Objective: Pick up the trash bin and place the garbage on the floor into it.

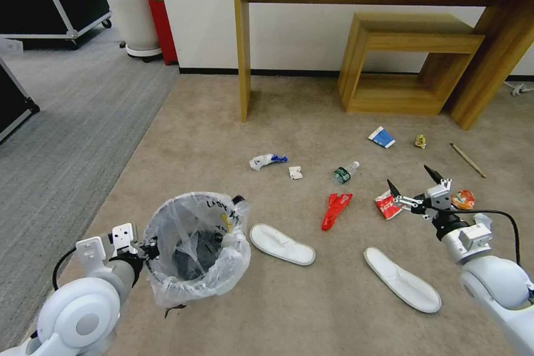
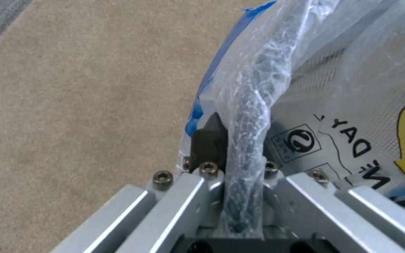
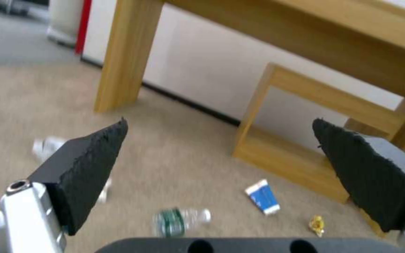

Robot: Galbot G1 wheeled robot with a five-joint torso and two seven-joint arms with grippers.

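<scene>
Head view: the left gripper (image 1: 149,249) is clamped on the rim of the trash bin (image 1: 196,246) — bin in hand. The right gripper (image 1: 413,184), jaws spread wide, hovers above the red wrapper (image 1: 386,204) on the floor (image 1: 311,306). Collection stage — descent needed next.

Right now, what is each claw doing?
Left gripper: shut on the trash bin rim.
Right gripper: open, holding nothing.

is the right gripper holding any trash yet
No, the right gripper hangs open and empty above the floor, near the red-and-white wrapper.
</scene>
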